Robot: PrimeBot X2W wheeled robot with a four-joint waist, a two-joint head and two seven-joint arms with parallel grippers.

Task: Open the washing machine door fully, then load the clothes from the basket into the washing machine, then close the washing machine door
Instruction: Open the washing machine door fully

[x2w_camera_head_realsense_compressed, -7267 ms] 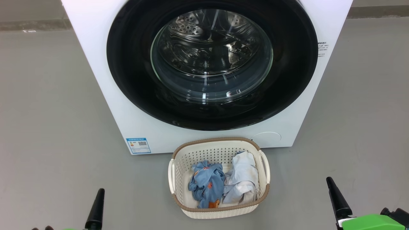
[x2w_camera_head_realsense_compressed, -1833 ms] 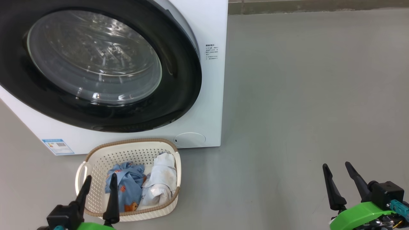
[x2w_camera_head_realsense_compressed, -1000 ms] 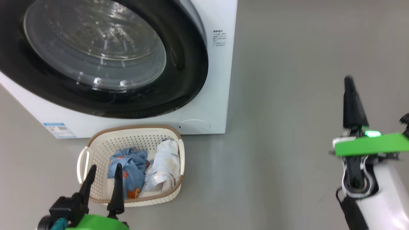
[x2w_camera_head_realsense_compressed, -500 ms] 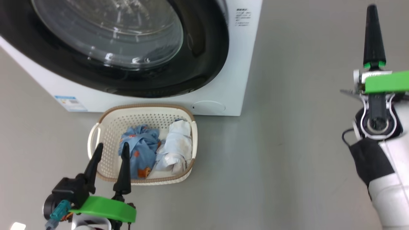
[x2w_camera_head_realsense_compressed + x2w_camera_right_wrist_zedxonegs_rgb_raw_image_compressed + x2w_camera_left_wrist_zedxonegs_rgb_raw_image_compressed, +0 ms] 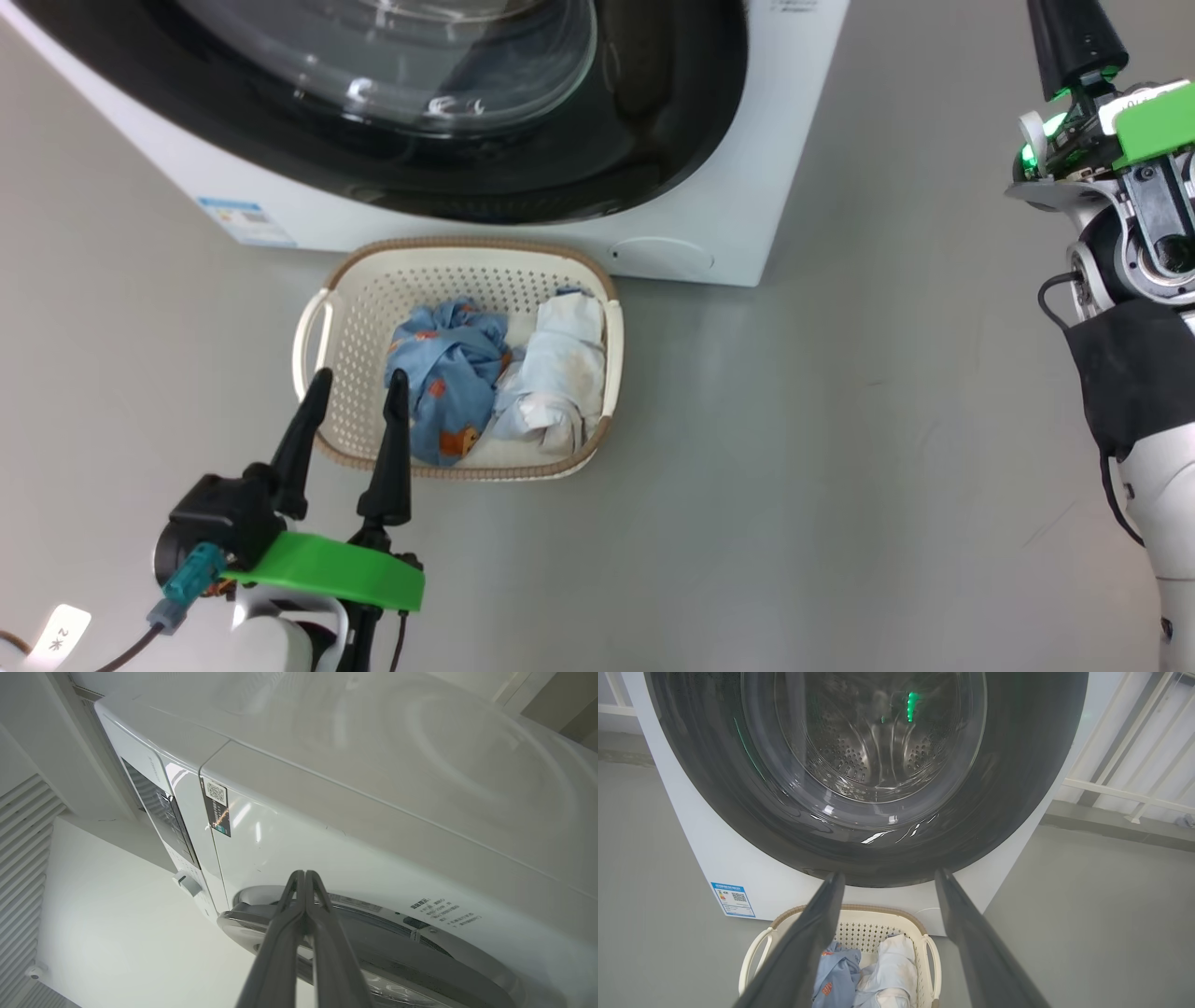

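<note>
A plain grey floor lies around the white washing machine. Its round door is slightly open. Right in front of the machine, close to its base, stands the basket. It holds the clothes, a blue piece and a pale piece side by side. The left gripper hangs in front of the machine with its fingers spread and empty. The right gripper is raised by the machine's right side, its fingers pressed together on nothing.
</note>
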